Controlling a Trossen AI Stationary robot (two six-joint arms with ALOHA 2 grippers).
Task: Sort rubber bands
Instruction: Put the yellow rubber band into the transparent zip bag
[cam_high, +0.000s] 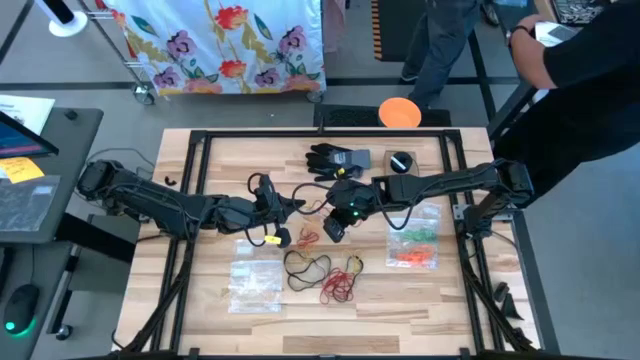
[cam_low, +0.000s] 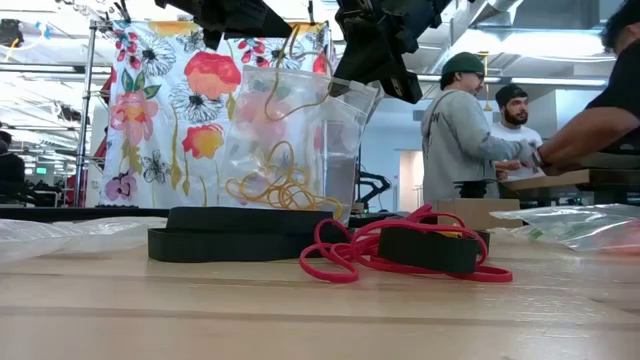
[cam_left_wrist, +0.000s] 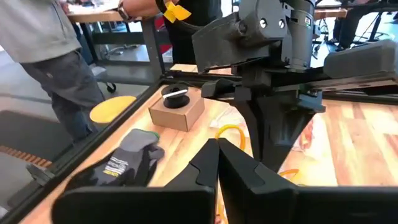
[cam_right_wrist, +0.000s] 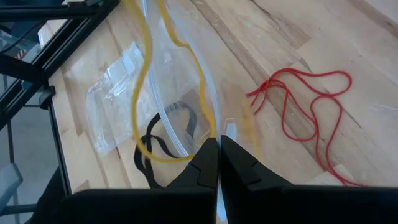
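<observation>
A: Where are the two hands?

B: Both sit near the middle of the wooden desk. The left hand reaches in from nine o'clock, the right hand from three o'clock, and they are close to each other. The right hand holds up a clear plastic bag, lifted off the desk.

A: How do the fingers stand?

B: The right hand's fingers are pressed together, pinching the bag's edge; its wrist view shows the clear film running right into the fingertips. The left hand's fingers are pressed together too, on a yellow rubber band above the bag's opening in the low view.

A: And the rubber bands?

B: Yellow rubber bands lie inside the lifted bag, gathered at its bottom. Red rubber bands lie loose on the desk toward six o'clock of the hands, and black rubber bands lie just beside them. Green and orange rubber bands sit in another clear bag at about four o'clock. A third clear bag lies flat at about seven o'clock.

A: Anything else?

B: A black glove lies at twelve o'clock, with a small cardboard box beside it. People stand beyond the desk's far side.
</observation>
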